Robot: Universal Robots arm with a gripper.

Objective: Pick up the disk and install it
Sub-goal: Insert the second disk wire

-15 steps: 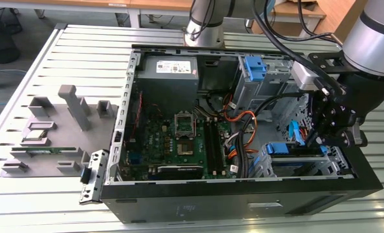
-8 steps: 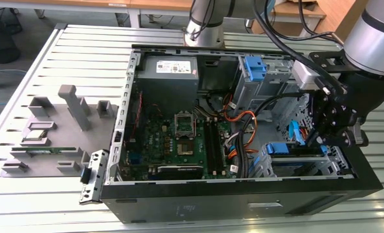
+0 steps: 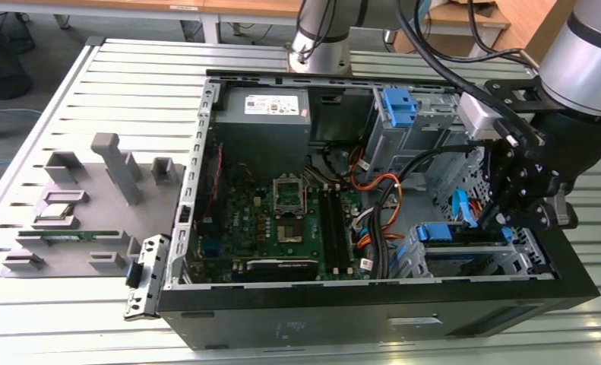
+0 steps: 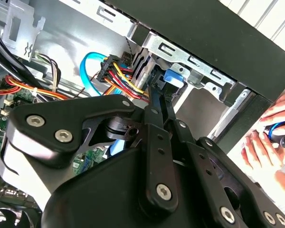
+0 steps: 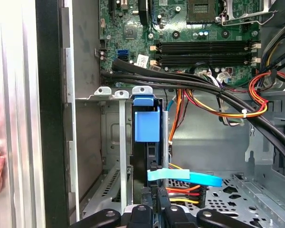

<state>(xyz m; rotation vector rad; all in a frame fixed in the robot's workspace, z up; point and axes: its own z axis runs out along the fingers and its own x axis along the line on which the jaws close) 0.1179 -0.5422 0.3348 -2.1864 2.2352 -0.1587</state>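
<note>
The tool (image 3: 503, 220) hangs low inside the open computer case (image 3: 381, 319), over the drive cage (image 3: 472, 255) in the corner at the exterior view's right. Its black fingers (image 5: 154, 209) stand close together around the edge of a thin upright part with a grey metal edge and blue plastic on it; this looks like the disk (image 5: 152, 156), standing on edge in the cage's slot (its label cannot be seen, so I am not sure). A blue tab (image 5: 146, 121) sits at the far end of that slot, just beside the cage's metal lip. In the second wrist view the same fingers (image 4: 156, 102) reach up to a blue clip (image 4: 173, 78) at the cage's rim, and they seem pressed on the part between them.

A light blue ribbon cable (image 5: 185, 176) and a bundle of red, yellow and black wires (image 5: 183, 194) lie just beside the fingers. The motherboard (image 3: 290, 220) covers part of the case floor, with a grey power supply (image 3: 264, 106) at the far end.

A person's hand (image 4: 270, 137) rests outside the case wall. The case lies on a slatted metal tabletop (image 3: 128, 84), next to a grey foam tray (image 3: 87, 205) holding small parts.
</note>
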